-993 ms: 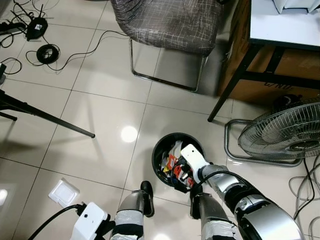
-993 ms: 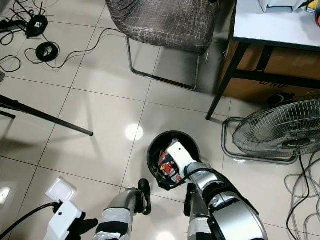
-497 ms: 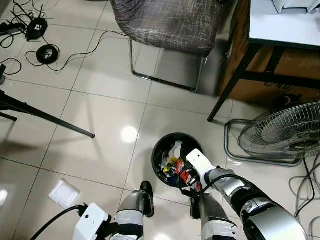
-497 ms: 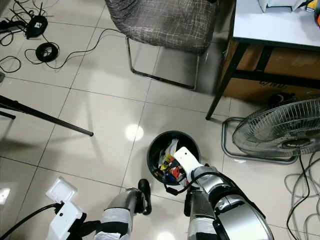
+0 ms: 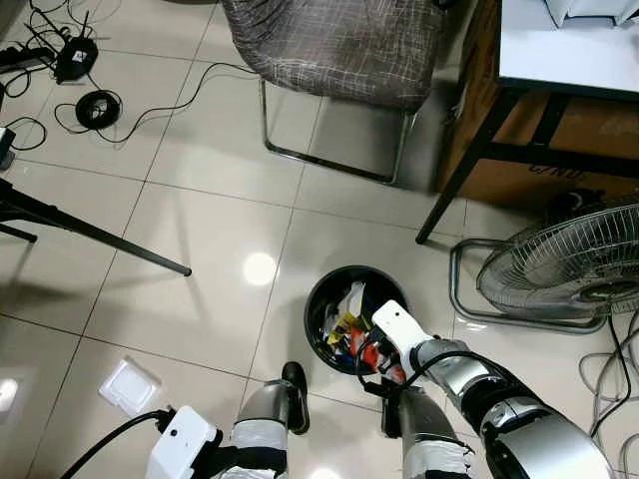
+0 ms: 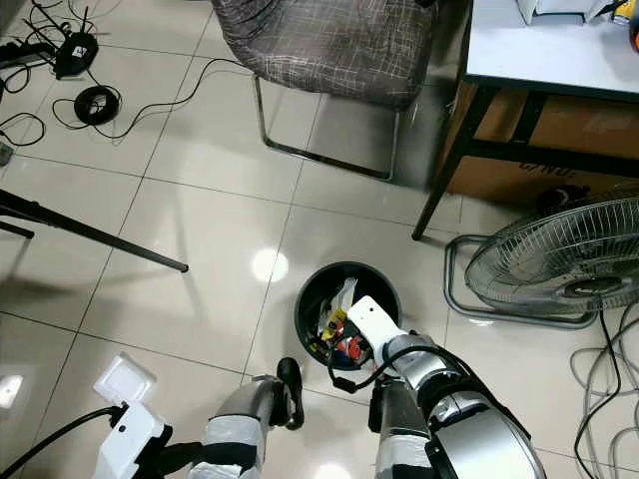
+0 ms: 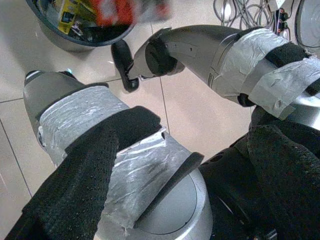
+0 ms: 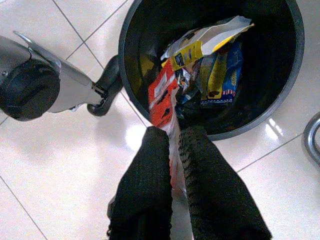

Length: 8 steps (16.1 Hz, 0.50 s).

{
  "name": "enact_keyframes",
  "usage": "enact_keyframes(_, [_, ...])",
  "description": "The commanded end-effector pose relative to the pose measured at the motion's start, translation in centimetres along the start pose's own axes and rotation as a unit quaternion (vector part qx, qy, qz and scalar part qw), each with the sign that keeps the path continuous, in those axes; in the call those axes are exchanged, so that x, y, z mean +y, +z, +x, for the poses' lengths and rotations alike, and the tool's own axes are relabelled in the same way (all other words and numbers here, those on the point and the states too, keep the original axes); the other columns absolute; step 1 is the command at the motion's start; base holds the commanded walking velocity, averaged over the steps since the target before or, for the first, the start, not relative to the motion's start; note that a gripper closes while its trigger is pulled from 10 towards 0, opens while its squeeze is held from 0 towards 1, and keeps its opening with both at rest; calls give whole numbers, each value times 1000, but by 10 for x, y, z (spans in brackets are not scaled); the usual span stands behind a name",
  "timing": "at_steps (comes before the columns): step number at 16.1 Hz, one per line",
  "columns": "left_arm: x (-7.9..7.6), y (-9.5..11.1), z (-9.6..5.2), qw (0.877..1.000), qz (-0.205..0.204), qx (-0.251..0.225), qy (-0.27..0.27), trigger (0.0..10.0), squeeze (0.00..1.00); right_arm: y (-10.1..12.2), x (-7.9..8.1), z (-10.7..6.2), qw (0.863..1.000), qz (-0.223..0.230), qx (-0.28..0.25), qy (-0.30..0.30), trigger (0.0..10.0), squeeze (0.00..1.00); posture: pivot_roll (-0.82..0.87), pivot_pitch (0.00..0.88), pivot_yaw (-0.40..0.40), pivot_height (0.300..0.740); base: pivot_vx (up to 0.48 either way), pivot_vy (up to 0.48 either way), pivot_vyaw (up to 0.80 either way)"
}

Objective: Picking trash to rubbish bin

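Note:
A black round rubbish bin (image 5: 313, 304) stands on the floor tiles just ahead of my feet. It holds several wrappers, among them a yellow and white one (image 8: 202, 45) and a blue one (image 8: 227, 72). My right gripper (image 8: 172, 131) hangs over the bin's near rim, shut on an orange-red snack wrapper (image 8: 161, 97) that dangles down into the bin (image 8: 280, 107). From the head, its white wrist (image 5: 397, 324) lies across the bin's near right side. My left arm (image 5: 183, 441) hangs idle low on the left. Its gripper (image 7: 185, 150) is open beside my taped legs.
A flat white square thing (image 5: 130, 385) lies on the tiles to the left. Ahead are a chair (image 5: 334, 45) with a metal frame, a table (image 5: 559, 60) and a floor fan (image 5: 559, 269) to the right. A tripod leg (image 5: 95, 238) and cables (image 5: 95, 105) lie to the left.
My right gripper has drawn back a little toward the bin's near rim, still holding the orange-red wrapper. The left arm has not moved.

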<state>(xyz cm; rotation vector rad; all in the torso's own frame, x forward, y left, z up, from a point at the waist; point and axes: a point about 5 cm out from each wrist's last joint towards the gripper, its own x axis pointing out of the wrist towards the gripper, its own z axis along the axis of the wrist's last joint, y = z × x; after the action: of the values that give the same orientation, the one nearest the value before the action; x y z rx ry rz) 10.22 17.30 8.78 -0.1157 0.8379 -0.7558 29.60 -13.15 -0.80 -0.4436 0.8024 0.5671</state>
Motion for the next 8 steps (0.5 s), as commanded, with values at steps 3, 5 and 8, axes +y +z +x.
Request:
enact_keyframes(3, [0,-8,-3,1000,-20,11,-1,10000,0,-12,13,4,999,48,12,4,10000,1000,179,416,128,740,0,0,0])
enact_keyframes(5, [0,-7,-3,1000,-21,11,-1,10000,0,-7,19,6,999,51,6,6,10000,1000,179,416,128,740,0,0,0])
enact_keyframes(8, [-1,-7,-3,1000,-23,10,0,10000,0,-4,23,7,999,54,1,7,10000,1000,178,417,122,740,0,0,0])
